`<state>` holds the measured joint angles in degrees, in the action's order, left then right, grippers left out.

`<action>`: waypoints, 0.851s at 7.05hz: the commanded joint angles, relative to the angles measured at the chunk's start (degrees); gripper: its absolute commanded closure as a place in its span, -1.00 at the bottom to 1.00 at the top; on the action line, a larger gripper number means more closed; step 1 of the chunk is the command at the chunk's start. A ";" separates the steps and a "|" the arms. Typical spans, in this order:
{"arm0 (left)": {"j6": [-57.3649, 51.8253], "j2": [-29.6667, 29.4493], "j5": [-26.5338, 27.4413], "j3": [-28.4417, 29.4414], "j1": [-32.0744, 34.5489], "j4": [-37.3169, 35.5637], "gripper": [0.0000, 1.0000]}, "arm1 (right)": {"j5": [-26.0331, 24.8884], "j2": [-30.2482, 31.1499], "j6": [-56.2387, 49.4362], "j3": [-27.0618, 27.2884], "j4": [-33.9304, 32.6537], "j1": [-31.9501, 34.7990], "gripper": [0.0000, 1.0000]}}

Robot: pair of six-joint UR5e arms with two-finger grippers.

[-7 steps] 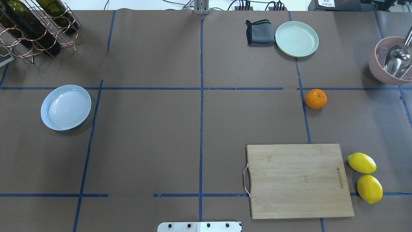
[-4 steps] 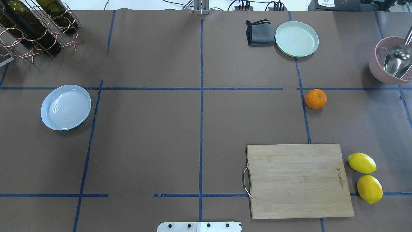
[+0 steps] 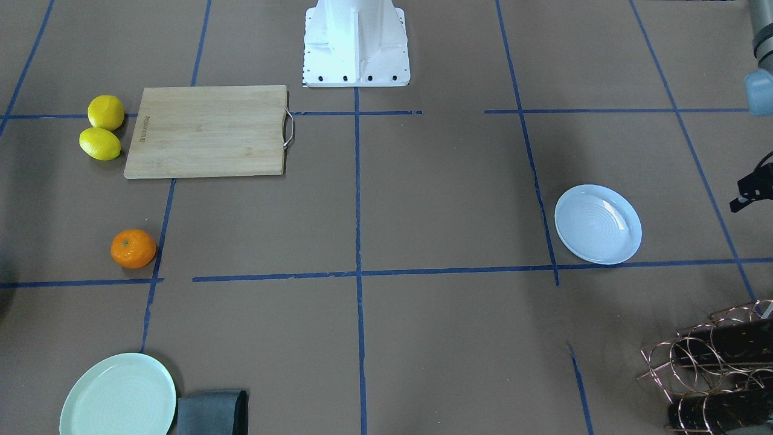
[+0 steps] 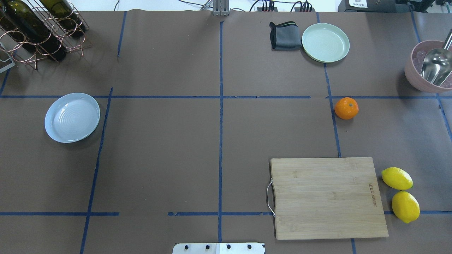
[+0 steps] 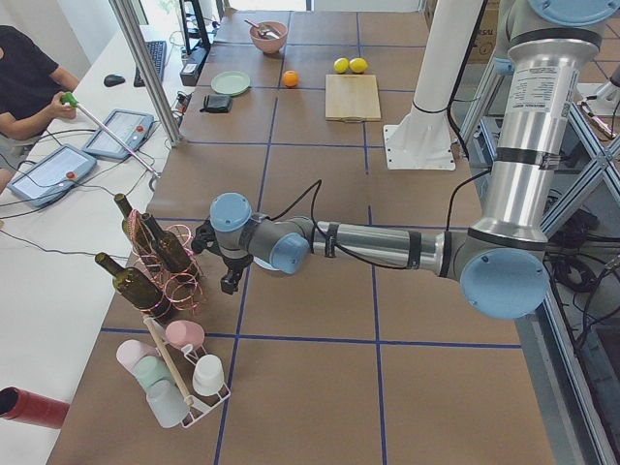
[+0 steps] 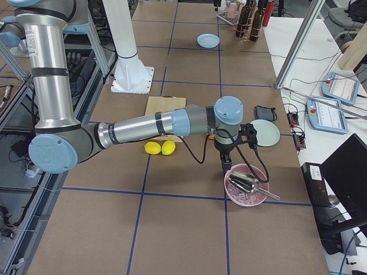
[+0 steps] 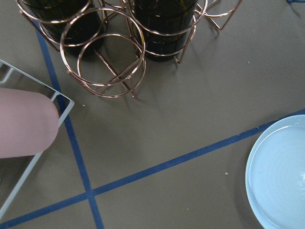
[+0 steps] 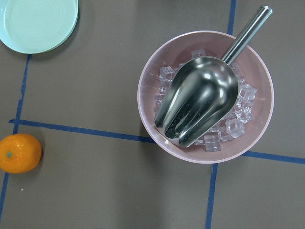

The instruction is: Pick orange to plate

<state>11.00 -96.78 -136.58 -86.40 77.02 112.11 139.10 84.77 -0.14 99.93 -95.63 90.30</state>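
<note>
Orange [image 4: 346,108], small and round, far from glossy ringed plate [image 4: 72,117]

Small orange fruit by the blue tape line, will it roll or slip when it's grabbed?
The small round bright-orange fruit would probably roll if nudged: it sits free on the flat brown table, touching nothing. Its slightly flattened shape may damp that. Its skin shows little glare, so it is likely grippy rather than slippery.
</note>
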 commanded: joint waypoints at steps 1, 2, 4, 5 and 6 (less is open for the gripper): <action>14.94 2.98 0.52 -0.08 -5.18 8.77 -1.00 | 0.21 -0.13 0.06 0.09 0.00 -0.04 -1.00; 24.76 4.92 3.39 -0.08 -8.78 17.09 -0.99 | 0.21 -0.30 0.06 0.09 0.00 -0.04 -1.00; 37.40 6.25 9.30 0.01 -15.91 25.07 -0.93 | 0.21 -0.57 0.06 0.09 0.00 -0.39 -1.00; 38.13 6.25 11.14 0.18 -17.33 25.08 -0.90 | 0.21 -0.83 0.06 0.00 0.00 -0.39 -1.00; 38.83 6.25 12.98 0.35 -18.56 25.08 -0.87 | 0.21 -0.83 0.14 0.08 0.00 -0.39 -1.00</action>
<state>48.33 -90.60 -125.82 -86.23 60.24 136.73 139.31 84.04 -0.06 100.00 -95.62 89.93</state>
